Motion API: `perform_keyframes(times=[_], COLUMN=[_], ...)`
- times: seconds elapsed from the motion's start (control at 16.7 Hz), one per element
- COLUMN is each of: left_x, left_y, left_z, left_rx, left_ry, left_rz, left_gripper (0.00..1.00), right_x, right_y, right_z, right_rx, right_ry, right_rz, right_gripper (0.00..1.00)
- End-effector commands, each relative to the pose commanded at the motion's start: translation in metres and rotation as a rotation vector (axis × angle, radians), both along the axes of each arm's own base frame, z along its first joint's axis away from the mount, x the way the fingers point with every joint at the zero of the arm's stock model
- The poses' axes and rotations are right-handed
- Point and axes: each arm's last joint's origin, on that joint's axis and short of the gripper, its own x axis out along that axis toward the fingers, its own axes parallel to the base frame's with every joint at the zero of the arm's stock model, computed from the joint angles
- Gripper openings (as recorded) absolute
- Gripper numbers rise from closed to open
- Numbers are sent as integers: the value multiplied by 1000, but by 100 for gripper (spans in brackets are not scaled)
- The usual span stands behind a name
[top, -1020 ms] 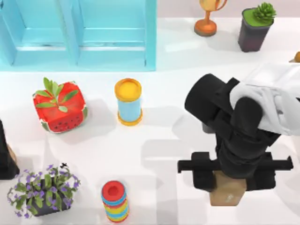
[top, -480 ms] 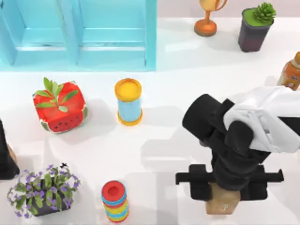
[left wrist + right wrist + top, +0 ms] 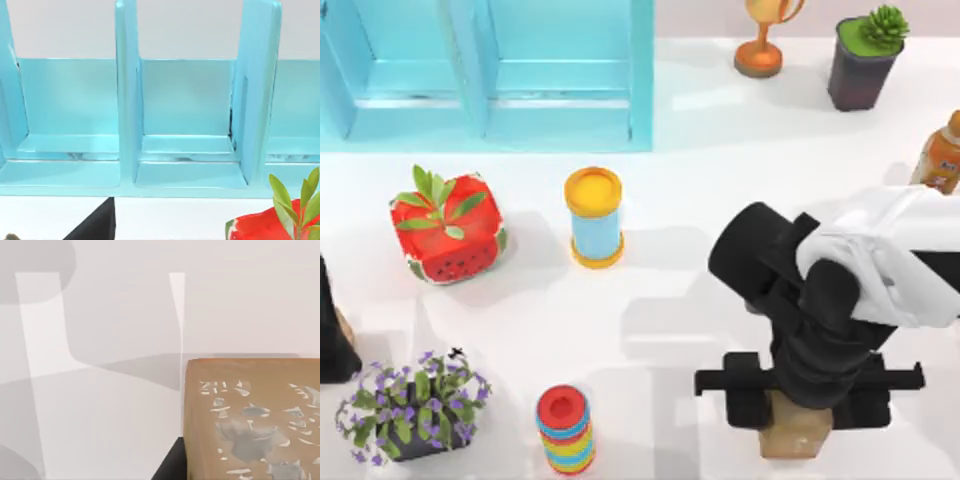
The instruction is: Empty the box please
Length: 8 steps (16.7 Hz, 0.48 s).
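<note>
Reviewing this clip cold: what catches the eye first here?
The right arm's black gripper dominates the table's right front, holding a tan box. Next, the big turquoise shelf unit along the back left, then the watermelon-patterned planter at the left. The left gripper sits at the left edge.

White table (image 3: 680, 300) holds blue shelf (image 3: 490, 70), pots, toys, bottle.

Block (image 3: 795, 430) at table's (image 3: 670, 330) right front, under right arm (image 3: 820, 330).
</note>
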Motion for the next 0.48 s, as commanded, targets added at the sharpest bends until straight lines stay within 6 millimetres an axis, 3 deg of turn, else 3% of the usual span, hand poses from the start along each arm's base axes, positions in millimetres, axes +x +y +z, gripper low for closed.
perform_keyframes(times=[0.48], left_x=[0], left_y=[0], left_z=[0], left_rx=[0], left_ry=[0], left_rz=[0], left_gripper=[100], right_x=[0], right_y=[0], right_z=[0], right_rx=[0], right_ry=[0], right_rz=[0], right_gripper=[90])
